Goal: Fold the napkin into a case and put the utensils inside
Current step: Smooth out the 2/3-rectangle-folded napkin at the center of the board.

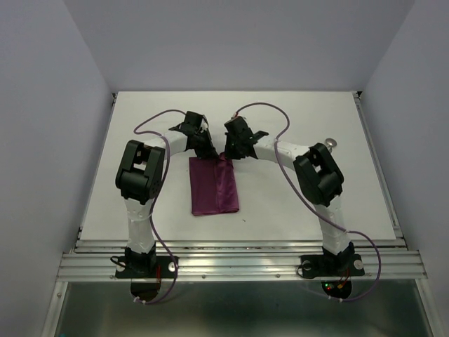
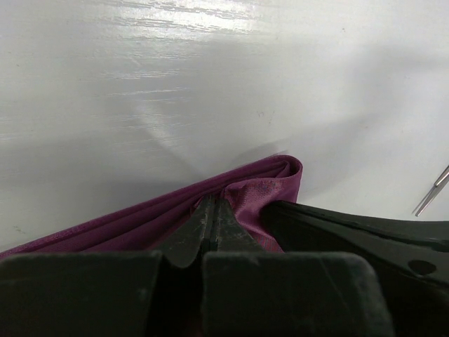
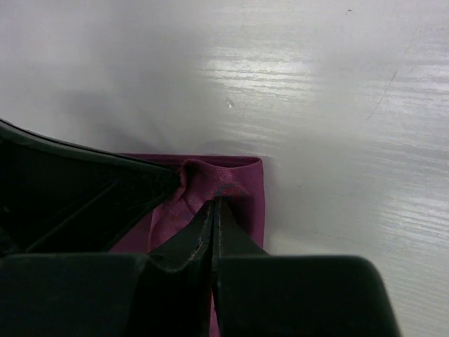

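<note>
Left end effector (image 2: 212, 210): jaws fully closed, pinching a raised ridge of the plum-purple cloth napkin (image 2: 277, 179) along its far edge. Right end effector (image 3: 214, 210): jaws fully closed on the same far edge, close to the napkin's far right corner, where the cloth bunches into a small hump. The two end effectors sit just beside each other over that edge. In each wrist view the black housing of the other one crowds in on the inner side.

The napkin lies on the white bench (image 1: 295, 203) as a narrow folded rectangle, its long axis running far to near, with a lengthwise fold line down it. Only the gripped far edge is lifted.

Well apart to the right of the napkin, a shiny silver metal utensil (image 1: 331, 142) lies on the bench, partly hidden by the right arm's elbow. In the left wrist view a slender silver metal rod (image 2: 435, 189) shows at the frame edge, right of the napkin's corner.

Lilac cables (image 1: 151, 126) loop over the bench on both sides of the napkin's far end. Nearer than the napkin, an aluminium rail (image 1: 238, 263) carries both arm bases.
</note>
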You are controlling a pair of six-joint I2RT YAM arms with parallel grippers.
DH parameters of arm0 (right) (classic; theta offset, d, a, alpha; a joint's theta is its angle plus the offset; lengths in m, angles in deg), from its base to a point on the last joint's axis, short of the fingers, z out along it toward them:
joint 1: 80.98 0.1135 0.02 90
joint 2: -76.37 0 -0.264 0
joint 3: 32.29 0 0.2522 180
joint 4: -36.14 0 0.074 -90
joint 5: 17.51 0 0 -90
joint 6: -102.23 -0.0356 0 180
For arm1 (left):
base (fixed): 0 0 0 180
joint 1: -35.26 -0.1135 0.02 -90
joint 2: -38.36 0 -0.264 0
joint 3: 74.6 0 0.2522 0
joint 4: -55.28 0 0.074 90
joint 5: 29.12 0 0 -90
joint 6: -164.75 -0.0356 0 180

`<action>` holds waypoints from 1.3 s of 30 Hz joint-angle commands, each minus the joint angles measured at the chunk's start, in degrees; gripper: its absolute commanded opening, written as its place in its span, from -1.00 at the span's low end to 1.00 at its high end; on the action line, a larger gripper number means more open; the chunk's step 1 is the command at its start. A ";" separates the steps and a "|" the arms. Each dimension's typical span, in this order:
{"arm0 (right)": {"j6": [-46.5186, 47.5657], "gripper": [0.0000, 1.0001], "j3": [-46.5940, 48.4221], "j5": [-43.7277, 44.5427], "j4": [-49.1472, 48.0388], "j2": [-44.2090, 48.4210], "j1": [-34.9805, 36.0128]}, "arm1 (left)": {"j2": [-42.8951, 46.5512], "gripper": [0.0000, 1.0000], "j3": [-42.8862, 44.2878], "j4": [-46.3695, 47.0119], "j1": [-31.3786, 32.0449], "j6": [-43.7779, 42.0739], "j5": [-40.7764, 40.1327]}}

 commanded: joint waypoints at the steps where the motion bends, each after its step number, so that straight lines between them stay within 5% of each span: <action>1: -0.16 -0.98 -0.03 -0.18 -1.59 -0.20 0.63 | 1.02 -1.00 -0.23 -1.53 -0.39 -0.85 -1.77; 10: 1.25 -0.95 -3.62 1.41 -1.50 8.05 0.63 | 0.84 -1.00 0.65 -2.06 -0.30 -1.11 -1.60; 19: -1.21 -0.95 -24.27 -7.54 -9.75 20.71 1.86 | 0.58 -1.00 1.35 -2.59 -0.39 -1.64 -1.07; 32: -9.99 -0.98 -35.44 -22.93 -32.25 22.39 -1.03 | -0.83 -1.00 2.67 -3.29 -0.56 -2.60 -1.16; 39: -13.24 -0.98 -33.69 -29.26 -39.37 16.16 -5.25 | -1.53 -1.00 3.37 -3.55 -0.65 -2.78 -1.16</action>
